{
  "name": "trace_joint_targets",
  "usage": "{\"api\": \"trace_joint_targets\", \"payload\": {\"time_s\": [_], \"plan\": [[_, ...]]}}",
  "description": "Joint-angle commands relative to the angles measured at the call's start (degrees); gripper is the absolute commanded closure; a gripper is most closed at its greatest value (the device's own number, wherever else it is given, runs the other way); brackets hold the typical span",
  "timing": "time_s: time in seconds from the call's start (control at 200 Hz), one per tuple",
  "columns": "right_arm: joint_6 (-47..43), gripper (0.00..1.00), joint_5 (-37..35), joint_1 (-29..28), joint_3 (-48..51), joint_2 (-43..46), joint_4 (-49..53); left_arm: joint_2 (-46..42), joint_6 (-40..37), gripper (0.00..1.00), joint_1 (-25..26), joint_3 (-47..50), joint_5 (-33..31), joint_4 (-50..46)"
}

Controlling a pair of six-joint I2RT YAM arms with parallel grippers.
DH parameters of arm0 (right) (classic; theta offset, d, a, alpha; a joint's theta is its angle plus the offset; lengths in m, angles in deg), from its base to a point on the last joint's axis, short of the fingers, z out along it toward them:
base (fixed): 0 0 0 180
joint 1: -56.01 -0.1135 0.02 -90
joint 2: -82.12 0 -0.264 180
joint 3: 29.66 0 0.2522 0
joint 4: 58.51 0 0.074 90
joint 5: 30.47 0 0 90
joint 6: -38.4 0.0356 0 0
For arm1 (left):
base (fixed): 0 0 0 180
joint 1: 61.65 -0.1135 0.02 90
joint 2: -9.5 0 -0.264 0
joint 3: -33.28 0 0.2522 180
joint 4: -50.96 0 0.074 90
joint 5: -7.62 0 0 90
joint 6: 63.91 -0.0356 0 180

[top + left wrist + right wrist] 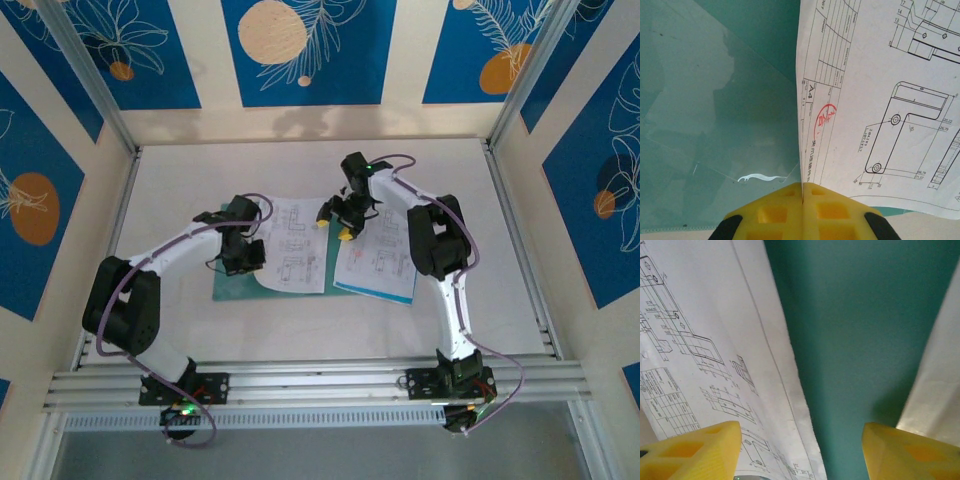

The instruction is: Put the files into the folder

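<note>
Beneath the jaws, a white table [300, 322], evenly lit. Beyond them and to both sides, cream walls [208, 60] with blue panels [335, 60], orange discs [505, 70] and white leaf outlines. Nearer than them, a metal rail [320, 378].

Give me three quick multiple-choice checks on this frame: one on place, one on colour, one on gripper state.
1. The drawing sheet lies:
A) partly on the folder
B) well apart from the folder
C) wholly under the folder

2. The round stamp on that sheet is:
A) green
B) red
C) black

3. The grippers:
A) both open
B) left open, right shut
C) left gripper shut on the drawing sheet, right gripper open

Answers:
1 A: in the top view the sheet overlaps the teal folder, whose left part shows bare.
2 B: the left wrist view shows red ink beside the title block.
3 C: the left fingers meet on the sheet's edge, and the right fingers stand wide apart.
</note>
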Motion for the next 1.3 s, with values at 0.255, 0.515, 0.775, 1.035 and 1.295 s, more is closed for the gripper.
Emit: {"api": "trace_joint_targets", "payload": {"time_s": [0.255,0.515,0.775,1.035,1.295], "plan": [[0.2,0.39,3.0,-1.7,-4.1,-4.5,1.9,0.7,-0.7,1.00,-0.7,0.7,0.7,-0.4],[-0.1,0.47,6.6,-2.3,-4.1,-3.9,0.1,1.1,-0.6,1.00,-0.7,0.9,1.5,0.2],[-0.2,0.52,13.0,-2.9,-1.5,0.4,-3.2,1.3,-0.4,1.00,-0.7,1.3,1.8,0.7],[-0.8,0.52,16.5,-3.3,5.3,6.0,-5.1,1.6,0.0,1.00,-0.7,1.4,2.2,1.3],[-2.2,0.53,15.5,-5.9,11.4,8.9,-5.0,1.6,0.8,1.00,-0.7,1.9,2.6,1.7]]}}
